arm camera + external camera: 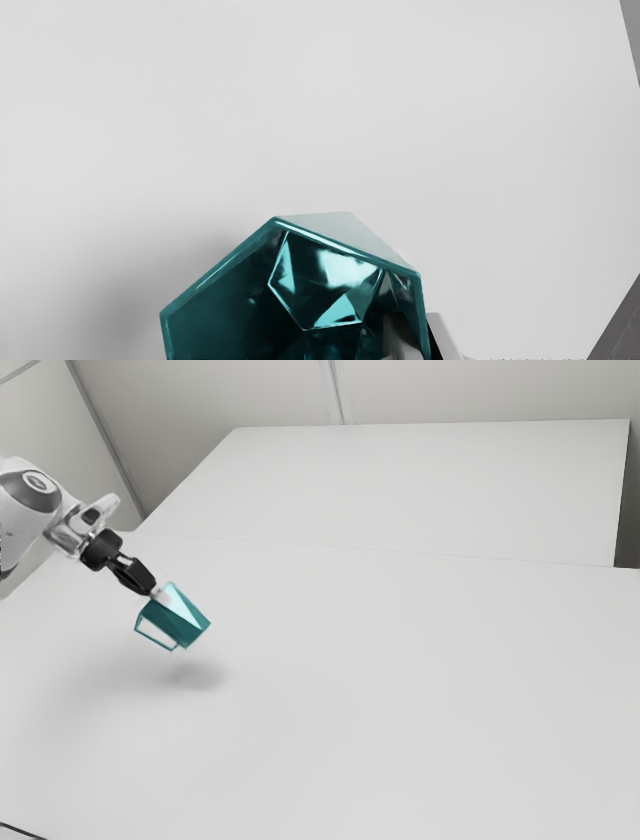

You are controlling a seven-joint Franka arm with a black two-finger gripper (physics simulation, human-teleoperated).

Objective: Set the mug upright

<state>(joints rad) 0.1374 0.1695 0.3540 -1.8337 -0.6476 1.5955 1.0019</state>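
We count one end effector (157, 594), its two fingers closed on the wall of one mug (182, 624), held tilted above one bench (400, 690). Exterior view: mug at the end effector's 4 o'clock, one handle (154, 640) at 8 o'clock. Wrist view: mug interior.

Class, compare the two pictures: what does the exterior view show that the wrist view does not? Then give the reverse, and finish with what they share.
Exterior view: the arm reaching in, and the handle of the teal mug.

Wrist view: the mug's hollow inside, with one of the fingers within and the other outside, shut on its wall.

Both: the tilted mug, the fingers, the pale table and a soft shadow on it.
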